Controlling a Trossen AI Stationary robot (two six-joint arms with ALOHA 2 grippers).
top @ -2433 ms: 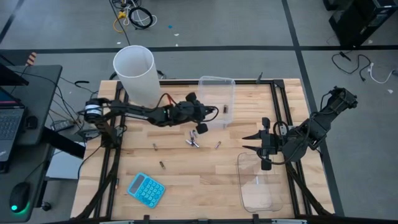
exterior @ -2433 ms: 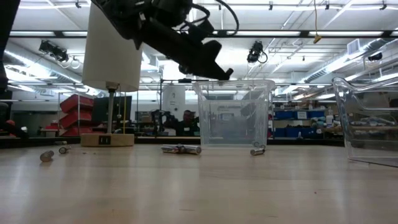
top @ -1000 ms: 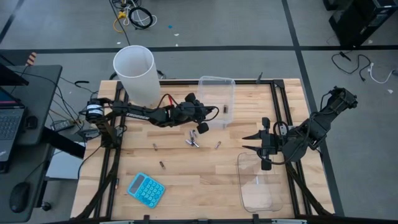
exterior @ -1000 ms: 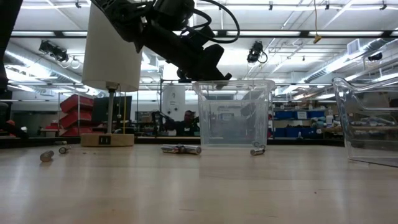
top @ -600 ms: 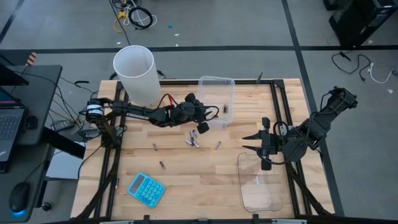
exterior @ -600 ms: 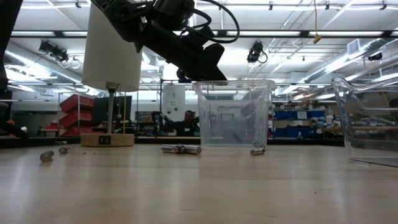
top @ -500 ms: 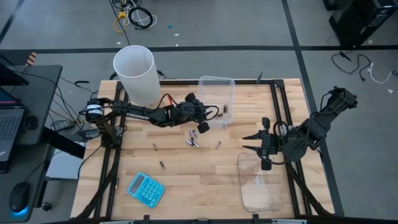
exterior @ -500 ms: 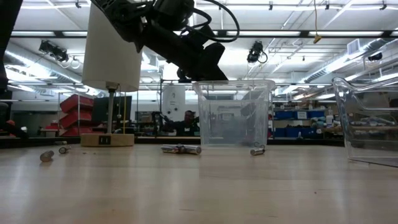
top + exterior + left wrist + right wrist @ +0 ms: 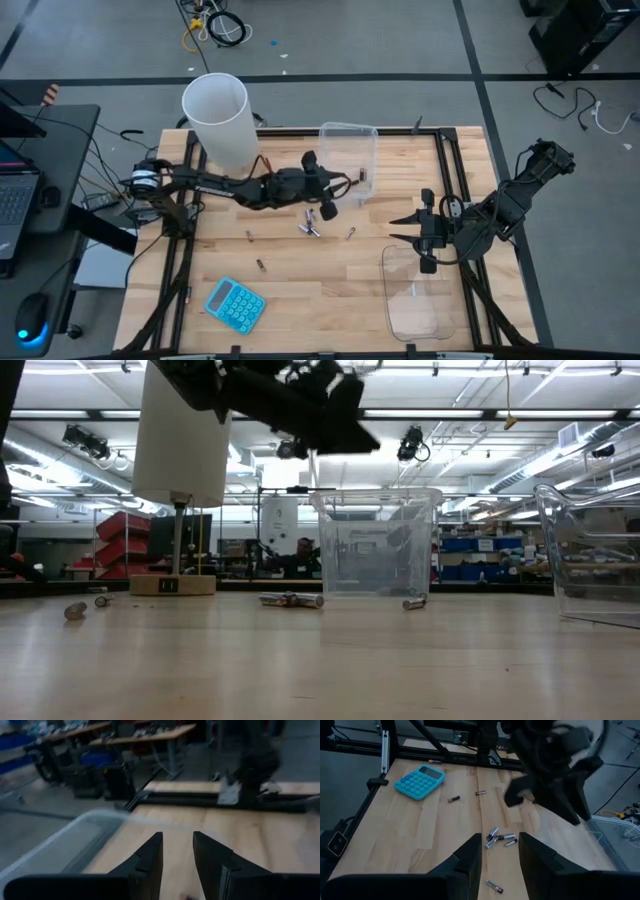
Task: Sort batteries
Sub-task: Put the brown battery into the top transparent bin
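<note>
Several small batteries lie loose on the wooden table: a cluster [image 9: 310,225] [image 9: 497,839], one [image 9: 350,233] to its right, and two more [image 9: 249,236] [image 9: 260,265] nearer the calculator. In the low view they show as a pair [image 9: 290,599] and singles [image 9: 413,602] [image 9: 75,610]. One dark battery [image 9: 362,178] lies in the far clear tub [image 9: 348,150]; the near clear tub [image 9: 415,300] is empty. My left gripper [image 9: 325,208] [image 9: 177,855] hangs open above the far tub, holding nothing. My right gripper [image 9: 395,230] [image 9: 500,852] waits open by the near tub.
A tall white cylinder [image 9: 218,120] [image 9: 180,440] stands at the table's far left. A blue calculator [image 9: 235,303] [image 9: 420,781] lies near the near-left corner. The far tub [image 9: 378,540] and the near tub [image 9: 590,560] stand on the table's right half, with bare wood between them.
My left gripper has risen from the rim of the far tub and stayed over the tub. The right arm has kept still.
</note>
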